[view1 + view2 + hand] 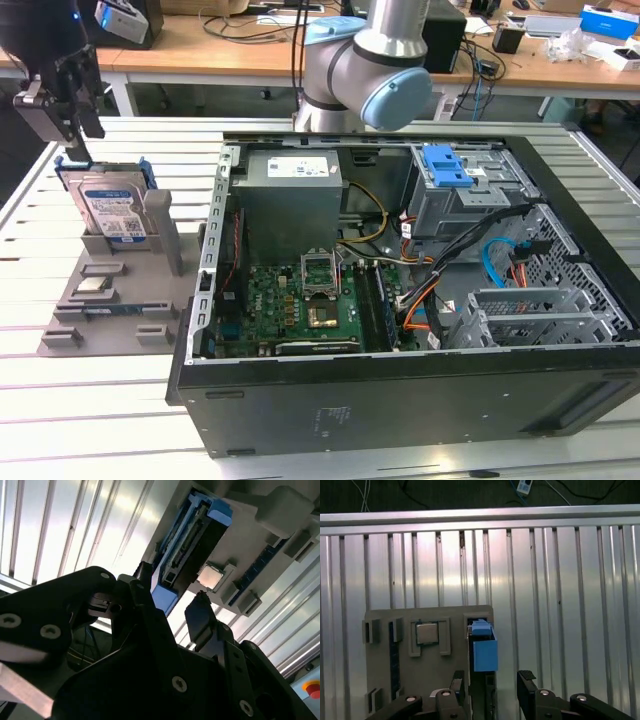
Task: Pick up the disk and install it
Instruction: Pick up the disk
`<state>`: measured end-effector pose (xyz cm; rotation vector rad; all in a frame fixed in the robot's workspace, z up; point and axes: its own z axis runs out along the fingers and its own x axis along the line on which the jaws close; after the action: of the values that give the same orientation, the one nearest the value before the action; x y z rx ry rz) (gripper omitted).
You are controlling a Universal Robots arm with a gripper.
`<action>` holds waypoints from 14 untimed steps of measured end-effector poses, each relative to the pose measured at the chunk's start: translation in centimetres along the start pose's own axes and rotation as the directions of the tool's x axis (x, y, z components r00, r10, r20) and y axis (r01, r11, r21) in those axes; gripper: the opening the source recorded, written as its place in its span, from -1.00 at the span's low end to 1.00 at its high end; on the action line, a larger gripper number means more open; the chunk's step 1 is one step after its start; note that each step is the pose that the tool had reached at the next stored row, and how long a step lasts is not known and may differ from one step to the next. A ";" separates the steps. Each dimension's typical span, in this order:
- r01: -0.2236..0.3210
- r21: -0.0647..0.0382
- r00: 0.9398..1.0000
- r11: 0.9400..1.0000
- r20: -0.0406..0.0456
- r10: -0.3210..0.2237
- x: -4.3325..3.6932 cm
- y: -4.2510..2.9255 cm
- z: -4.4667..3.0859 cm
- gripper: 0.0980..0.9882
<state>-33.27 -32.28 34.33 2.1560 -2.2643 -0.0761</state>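
Note:
The disk [110,208], a silver hard drive with a blue-and-white label in a bright blue bracket, stands upright in a slot of the grey holder [110,300] at the exterior view's left. My gripper [82,130] hangs just above the disk's top edge, open. In both wrist views the disk appears edge-on, with its blue bracket [484,652] and dark edge [187,545] lined up with the gap between the black fingers [527,680]. The gripper [172,605] holds nothing, and the gripper [492,680] has not closed around the drive.
The open computer case [400,390] lies on the slatted metal table [100,420], with a grey drive cage and its blue latch [450,168] at the back. The arm's base [370,70] stands behind the case. A processor chip [426,633] sits in the grey holder.

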 end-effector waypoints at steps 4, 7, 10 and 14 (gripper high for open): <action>0.070 -0.002 0.998 0.998 -0.003 -0.070 0.08 -0.01 2.70 0.00; 0.075 -0.002 0.997 0.997 -0.003 -0.075 0.11 -0.04 3.43 0.00; 0.079 -0.002 0.997 0.997 -0.004 -0.079 0.12 -0.07 3.94 0.00; 0.082 -0.002 0.997 0.997 -0.004 -0.082 0.15 -0.10 4.69 0.00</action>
<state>-33.39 -32.31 29.64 2.2461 -2.1719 -0.0751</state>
